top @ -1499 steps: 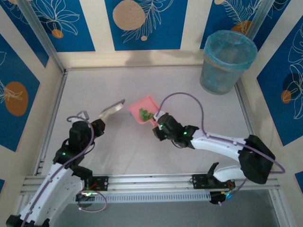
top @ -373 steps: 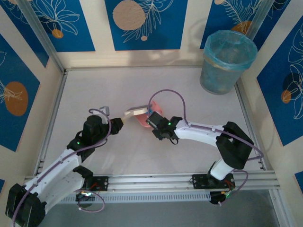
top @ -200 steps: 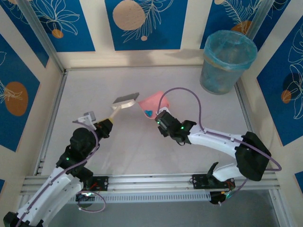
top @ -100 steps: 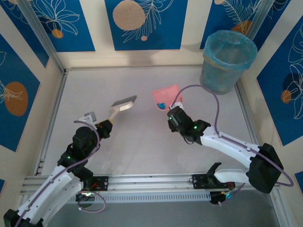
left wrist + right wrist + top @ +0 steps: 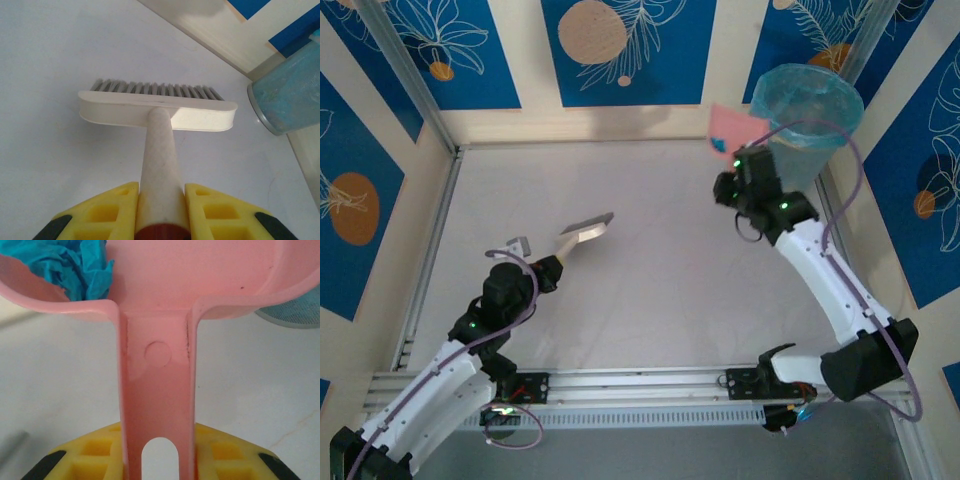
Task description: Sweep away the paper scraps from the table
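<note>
Our right hand (image 5: 740,165) is clamped on the handle of the pink dustpan (image 5: 728,128) and holds it high at the far right. Below it the white desk (image 5: 650,290) spreads wide between its rails. At the desk's far right corner stands the bin (image 5: 790,165), lined in blue, with its mouth just to the right of the pan. We judge the step in hand to be emptying the dustpan, and the pan does not look to be over the opening yet. We should carry it further right until its front lip is past the rim, and only then tip it. The tilt should be slow and go straight forward, with the handle gripped firmly so the pan cannot twist between the fingers. Our left hand (image 5: 160,210) is closed around the brush (image 5: 155,110) handle, with the head out over the middle-left of the desk, well apart from the bin. The bristles do not touch the surface. The brush is best held quiet there. The cyan paper scrap (image 5: 85,270) lies crumpled against the pan's left wall. It is light and may catch there, so a small shake could be needed.
</note>
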